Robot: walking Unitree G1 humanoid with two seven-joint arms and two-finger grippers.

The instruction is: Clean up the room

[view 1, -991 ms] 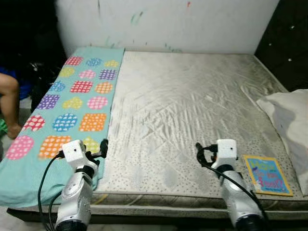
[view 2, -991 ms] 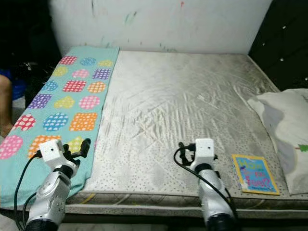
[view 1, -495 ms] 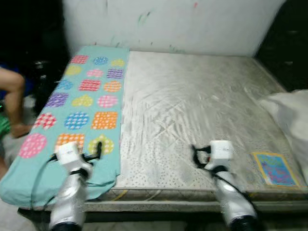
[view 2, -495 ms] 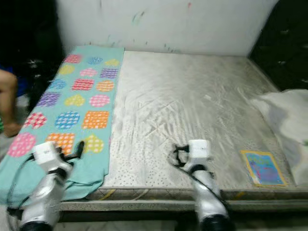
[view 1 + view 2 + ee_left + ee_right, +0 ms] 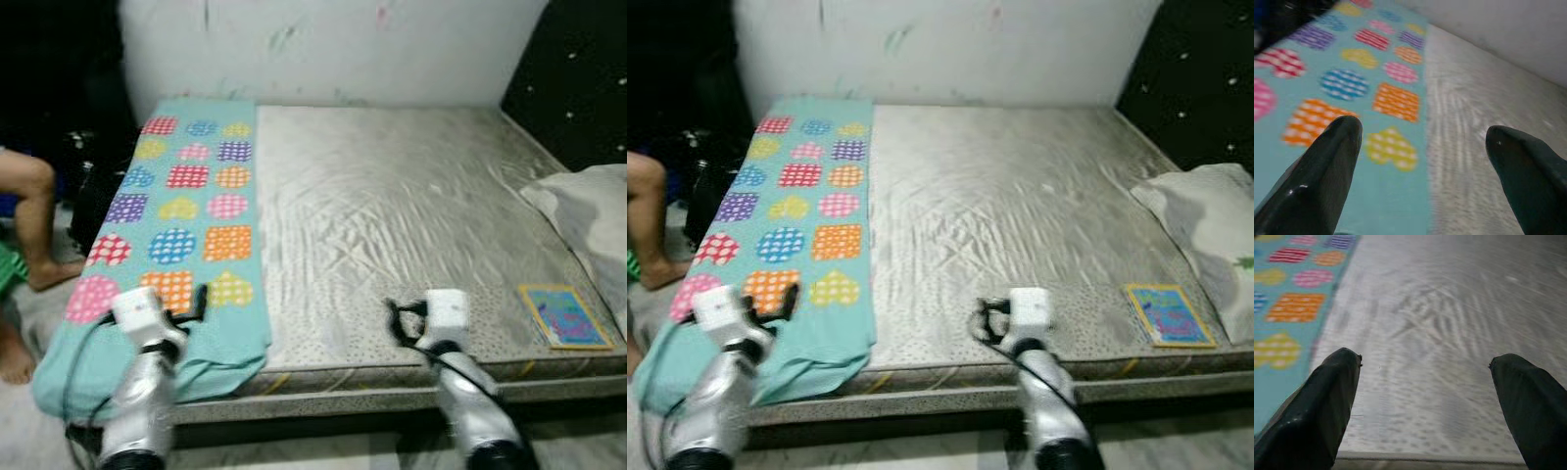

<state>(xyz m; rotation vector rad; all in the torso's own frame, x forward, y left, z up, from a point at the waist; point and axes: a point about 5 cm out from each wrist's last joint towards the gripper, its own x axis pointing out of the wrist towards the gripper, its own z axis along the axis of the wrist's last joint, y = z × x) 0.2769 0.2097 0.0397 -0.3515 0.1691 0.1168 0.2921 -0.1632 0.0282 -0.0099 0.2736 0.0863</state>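
A teal blanket (image 5: 186,206) with coloured spotted patches lies along the left side of a bare grey mattress (image 5: 392,215). Its near end hangs rumpled over the bed's front edge. A small colourful book (image 5: 566,315) lies flat at the front right corner, and a white pillow (image 5: 588,211) sits behind it at the right edge. My left gripper (image 5: 191,308) hovers open over the blanket's near end, fingers (image 5: 1332,161) wide apart. My right gripper (image 5: 397,321) is open above the mattress front edge, left of the book, with nothing between its fingers (image 5: 1327,396).
A person's bare leg (image 5: 34,220) and foot (image 5: 12,357) are on the floor left of the bed, next to a dark object (image 5: 88,186). A black padded headboard (image 5: 568,78) stands at the right. A white wall runs behind the bed.
The whole view has shifted: the bed sits further off and more of its front edge and the floor show. Both arms have shifted a little, grippers still open.
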